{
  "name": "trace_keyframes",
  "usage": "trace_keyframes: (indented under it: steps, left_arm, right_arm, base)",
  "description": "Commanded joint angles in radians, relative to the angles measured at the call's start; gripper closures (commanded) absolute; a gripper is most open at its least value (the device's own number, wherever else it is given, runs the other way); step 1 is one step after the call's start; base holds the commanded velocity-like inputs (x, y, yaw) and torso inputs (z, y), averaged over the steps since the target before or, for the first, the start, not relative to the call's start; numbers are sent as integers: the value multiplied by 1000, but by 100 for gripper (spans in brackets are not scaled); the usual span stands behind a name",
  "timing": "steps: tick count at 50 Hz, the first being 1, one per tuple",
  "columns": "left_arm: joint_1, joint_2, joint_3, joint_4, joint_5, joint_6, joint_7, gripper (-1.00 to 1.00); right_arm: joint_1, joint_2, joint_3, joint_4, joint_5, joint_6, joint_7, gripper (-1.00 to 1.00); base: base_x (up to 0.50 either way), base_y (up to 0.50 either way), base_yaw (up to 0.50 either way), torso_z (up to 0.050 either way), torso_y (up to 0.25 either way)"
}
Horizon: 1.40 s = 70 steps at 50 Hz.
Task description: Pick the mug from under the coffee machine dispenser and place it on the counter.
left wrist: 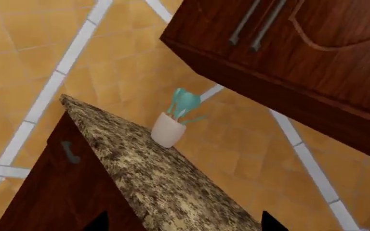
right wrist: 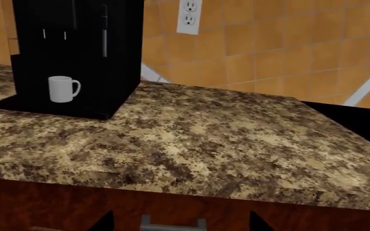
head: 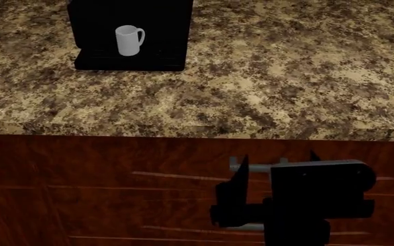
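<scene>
Black coffee machine dispenser (head: 130, 31): stands at the far left of the counter (head: 266, 87) in the head view, boxy, with a recessed bay and a flat drip tray base (head: 130, 62).

White-grey mug (head: 127, 40): upright in the bay on the drip tray, loop handle turned to the right; no gripper is near it. The right wrist view shows the same placing, mug (right wrist: 63, 89) under the head block of the machine (right wrist: 75, 48), handle likewise to the right.

Granite-look counter, speckled brown, tan and cream: spreads wide to the right of the machine; dark reddish wood cabinet front (head: 80, 189) below its near edge, with a grey drawer handle (head: 252, 164) partly hidden behind the gripper.

Right gripper (head: 278, 156): black, low at the right of the head view, in front of the cabinet front and below counter level; its two fingertips stand apart with nothing between them, so it is spread and empty. Well apart from the mug.

Left gripper (left wrist: 181, 222): seen only in its own wrist view as two dark tips at the frame edge, spaced apart, nothing held. That view takes in a narrow end of granite worktop (left wrist: 159, 178), a white pot with teal kitchen utensils on it, and a wood cabinet door (left wrist: 300, 57).

Wall, right wrist view: orange tiles with a white socket (right wrist: 190, 14) behind the machine.
</scene>
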Motion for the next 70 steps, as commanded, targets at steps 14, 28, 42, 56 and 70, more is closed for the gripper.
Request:
trace_keyframes:
  steps: [14,28,42,56,70]
  left_arm:
    - [110,-35,-5,15,-26,312,-208,-100]
    - [119,-54,15,3,-30,322,-227,-100]
    - [125,-72,30,0,-35,328,-244,-100]
    - [128,-89,42,0,-42,327,-262,-100]
    - [132,-101,51,-2,-50,332,-274,-100]
  right_arm:
    - [10,19,-24,-45,1,37,20,-100]
    - [-18,29,-6,-86,10,42,33,-100]
    - [-27,32,2,-95,19,37,39,-100]
    - [-28,34,5,-75,29,24,39,-100]
    - [-42,35,18,-78,47,7,36,-100]
  base:
    - [181,411,0,0,0]
    - [326,318,0,0,0]
    - [201,225,0,0,0]
    - [299,239,0,0,0]
    - [439,100,0,0,1]
